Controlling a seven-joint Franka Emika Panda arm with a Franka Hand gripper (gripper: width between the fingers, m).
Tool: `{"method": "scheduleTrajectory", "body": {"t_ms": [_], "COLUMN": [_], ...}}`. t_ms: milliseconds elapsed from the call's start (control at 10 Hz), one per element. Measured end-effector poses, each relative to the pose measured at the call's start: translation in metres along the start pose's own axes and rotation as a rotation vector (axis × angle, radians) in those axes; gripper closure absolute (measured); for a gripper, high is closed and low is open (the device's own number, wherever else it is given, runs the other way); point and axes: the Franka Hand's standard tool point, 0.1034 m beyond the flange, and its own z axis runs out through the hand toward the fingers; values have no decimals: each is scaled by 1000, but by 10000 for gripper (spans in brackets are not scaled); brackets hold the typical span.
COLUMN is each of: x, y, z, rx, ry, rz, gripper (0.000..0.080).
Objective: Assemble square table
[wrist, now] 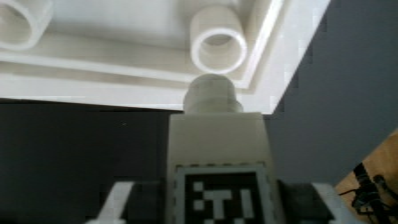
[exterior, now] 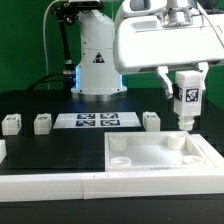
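The exterior camera sat low by the near edge of the desk [exterior: 30, 105], facing across it toward the arm's base [exterior: 97, 65] at the far edge. The wrist camera sat on the end effector [exterior: 186, 90], looking down along the leg post [wrist: 217, 140], very close to a corner socket [wrist: 221, 45] of the slab [wrist: 107, 85]. Both views shared post, socket and that slab corner.

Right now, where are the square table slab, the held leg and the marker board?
square table slab [exterior: 155, 155]: exterior view, flat middle surface.
held leg [exterior: 186, 95]: exterior view, its tagged face.
marker board [exterior: 98, 121]: exterior view, its middle tags.
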Motion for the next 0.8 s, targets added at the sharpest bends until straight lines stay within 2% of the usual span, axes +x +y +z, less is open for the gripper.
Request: {"method": "scheduleTrajectory", "body": {"t_ms": [200, 600, 800], "x": [-3, -4, -6], "y": [4, 4, 2], "z": [20, 21, 28], "rx": [-4, -4, -1], "ry": [5, 2, -5], "rz": [-32, -31, -30], "gripper": [509, 509, 509]}}
